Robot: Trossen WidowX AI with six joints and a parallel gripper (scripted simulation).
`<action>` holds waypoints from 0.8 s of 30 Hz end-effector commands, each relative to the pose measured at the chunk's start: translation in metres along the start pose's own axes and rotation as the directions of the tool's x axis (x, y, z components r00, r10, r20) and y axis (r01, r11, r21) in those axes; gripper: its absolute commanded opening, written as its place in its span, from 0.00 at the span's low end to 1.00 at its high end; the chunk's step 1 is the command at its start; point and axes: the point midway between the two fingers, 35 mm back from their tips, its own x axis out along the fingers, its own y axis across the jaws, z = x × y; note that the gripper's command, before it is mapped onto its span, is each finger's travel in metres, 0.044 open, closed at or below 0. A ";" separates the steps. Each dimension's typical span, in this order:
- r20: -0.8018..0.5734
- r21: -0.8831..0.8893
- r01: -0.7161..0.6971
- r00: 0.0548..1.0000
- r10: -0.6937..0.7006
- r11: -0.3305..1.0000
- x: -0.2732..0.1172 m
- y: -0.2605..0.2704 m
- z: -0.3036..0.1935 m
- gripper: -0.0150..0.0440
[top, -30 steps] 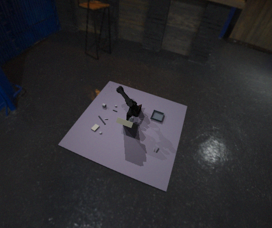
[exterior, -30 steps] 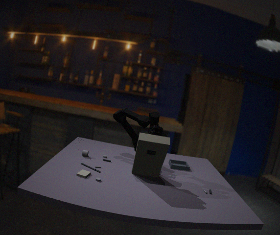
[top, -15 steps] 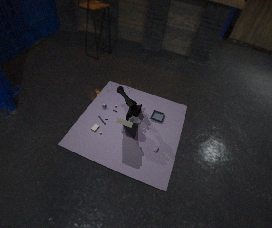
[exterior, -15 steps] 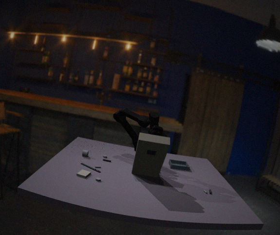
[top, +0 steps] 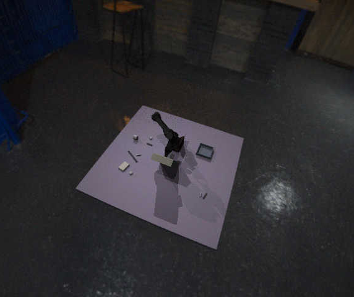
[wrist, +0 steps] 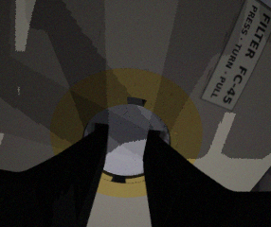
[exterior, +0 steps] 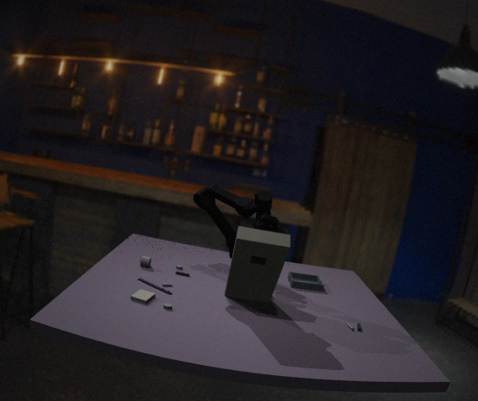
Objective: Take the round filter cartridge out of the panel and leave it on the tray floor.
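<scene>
The round filter cartridge (wrist: 126, 158) shows its pale grey face in the wrist view, inside a yellow ring (wrist: 183, 109) on the service panel (wrist: 188, 28) (exterior: 254, 276) (top: 161, 159). Dark notches show at the ring's top and bottom. My gripper (wrist: 127, 135) is shut on the cartridge, its two dark fingertips at the left and right of the face, where they cover the slots. How far the cartridge stands out of the panel cannot be told. The tray (top: 197, 154) (exterior: 306, 286) is empty, to the right of the panel in the top and exterior views.
A label (wrist: 240, 54) is on the panel face. To the panel's left lie a pale block (top: 124, 166) (exterior: 143, 296), a dark rod (top: 132, 156) (exterior: 155, 286), a short cylinder (top: 135, 137) (exterior: 145, 261) and several small pieces. Two small pieces lie at the right front.
</scene>
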 end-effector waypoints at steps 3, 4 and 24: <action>0.010 0.159 -0.004 1.000 0.002 0.987 0.005 0.000 0.000 0.25; 0.010 0.192 -0.005 1.000 0.003 0.981 0.006 0.000 0.000 0.25; 0.012 0.776 -0.012 1.000 0.004 0.631 0.008 0.001 0.000 0.25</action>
